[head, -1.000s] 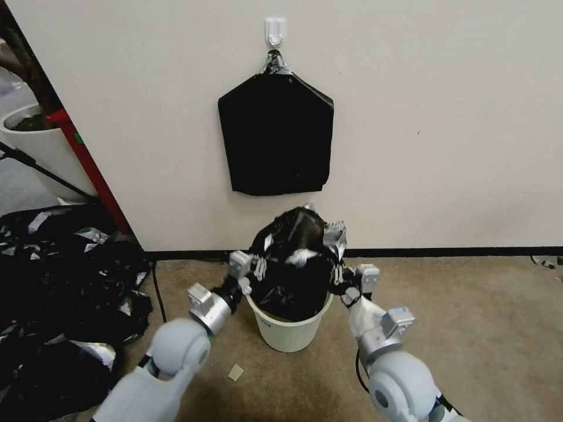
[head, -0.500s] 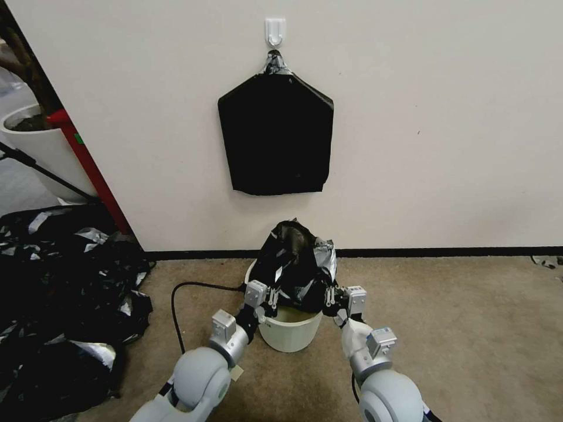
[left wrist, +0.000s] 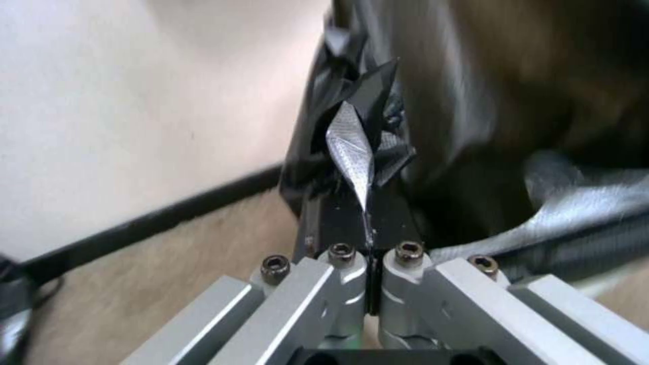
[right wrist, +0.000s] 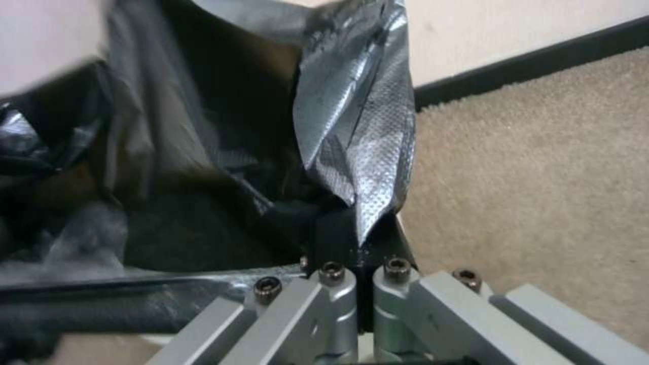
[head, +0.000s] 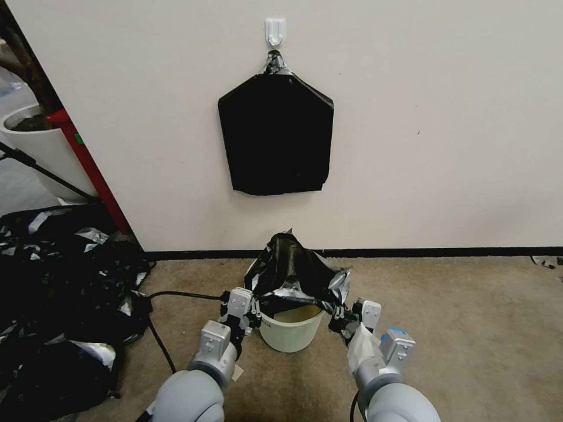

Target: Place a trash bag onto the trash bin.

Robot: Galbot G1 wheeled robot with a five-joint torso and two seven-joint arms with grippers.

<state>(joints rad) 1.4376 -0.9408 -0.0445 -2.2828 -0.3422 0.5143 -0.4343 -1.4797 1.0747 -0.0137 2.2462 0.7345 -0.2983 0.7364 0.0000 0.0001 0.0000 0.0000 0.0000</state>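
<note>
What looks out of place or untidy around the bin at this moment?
The trash bag is not seated: it stands bunched in a peak above the trash bin, stretched between the left pincer and right pincer. A heap of black plastic also litters the floor on the robot's left.

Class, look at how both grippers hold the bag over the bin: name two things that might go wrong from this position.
1. The left gripper and right gripper each pinch just a thin edge of the trash bag; the film may slip or tear.
2. The bag stands bunched above the trash bin, whose cream inside shows uncovered at the near rim, so it may end up unseated.
</note>
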